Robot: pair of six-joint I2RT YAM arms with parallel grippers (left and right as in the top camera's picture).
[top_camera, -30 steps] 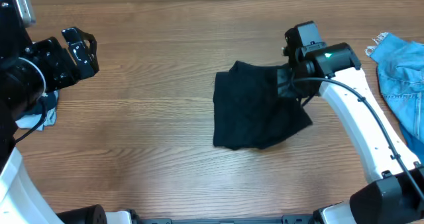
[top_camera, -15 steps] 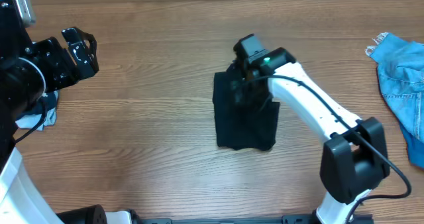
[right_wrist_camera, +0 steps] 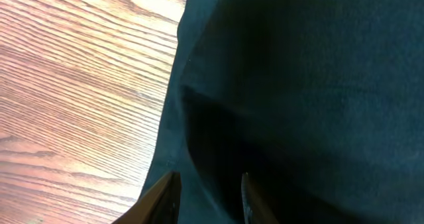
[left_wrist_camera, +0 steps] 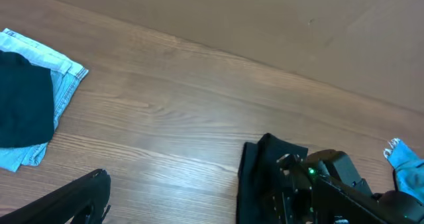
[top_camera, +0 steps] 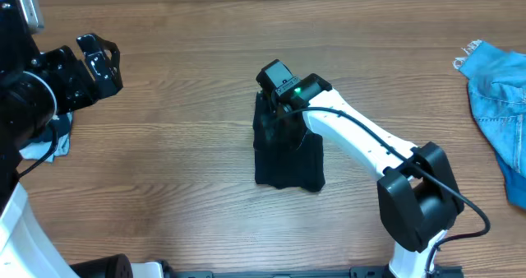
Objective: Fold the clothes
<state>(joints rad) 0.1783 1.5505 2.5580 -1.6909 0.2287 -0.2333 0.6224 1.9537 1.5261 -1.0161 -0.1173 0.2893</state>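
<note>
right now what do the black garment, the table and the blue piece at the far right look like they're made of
black garment: soft matte cloth, going by its limp folds and lack of sheen; the fibre can't be told. table: wood or wood-look laminate, smooth, with clear grain lines. blue piece: probably denim, bright blue with a pale frayed edge.

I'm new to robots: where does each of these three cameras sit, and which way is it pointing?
Overhead: fixed above the table, looking straight down; shows the left arm and the right arm reaching over the black garment.
Left wrist: on the left arm, looking down at a slant from high above the table; one own finger shows bottom left.
Right wrist: on the right arm, looking closely down at the garment; two own fingertips at the bottom.
Shared: all three see the garment.
</note>
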